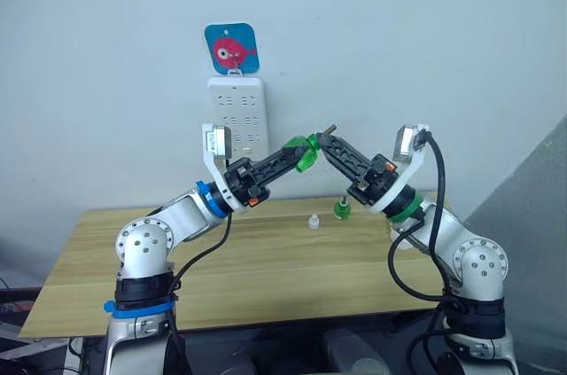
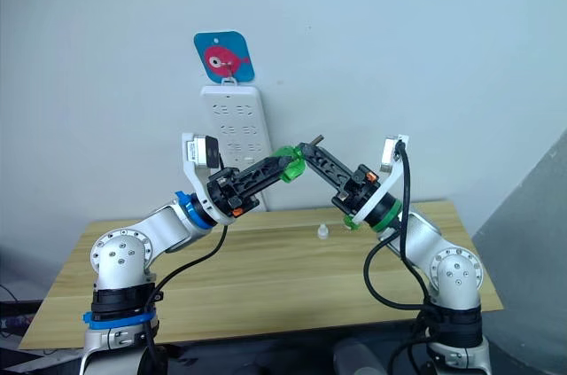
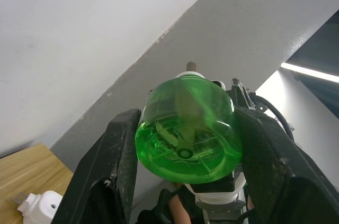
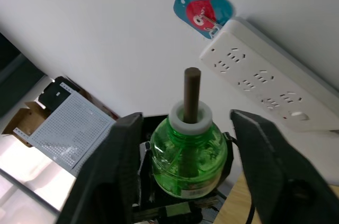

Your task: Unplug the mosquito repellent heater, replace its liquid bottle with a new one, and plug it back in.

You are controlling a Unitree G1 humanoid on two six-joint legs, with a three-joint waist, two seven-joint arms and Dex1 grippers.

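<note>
The left claw (image 1: pixel 304 155) squeezes a green bottle (image 1: pixel 302 152) with a bare wick, high in the middle of the frame. The right claw (image 1: pixel 324 137) is spread wide around its neck. Another green bottle (image 1: pixel 341 207) and a cap (image 1: pixel 313 222) sit on the table (image 1: pixel 248 269). The heater (image 3: pixel 41 206) lies there too.

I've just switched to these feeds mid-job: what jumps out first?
The green bottle with a bare dark wick, shut between the left gripper's fingers, raised in front of the white power strip. The right gripper meets it there, fingers open on either side of its neck. On the table stand another green bottle, a small white cap and the heater.
</note>
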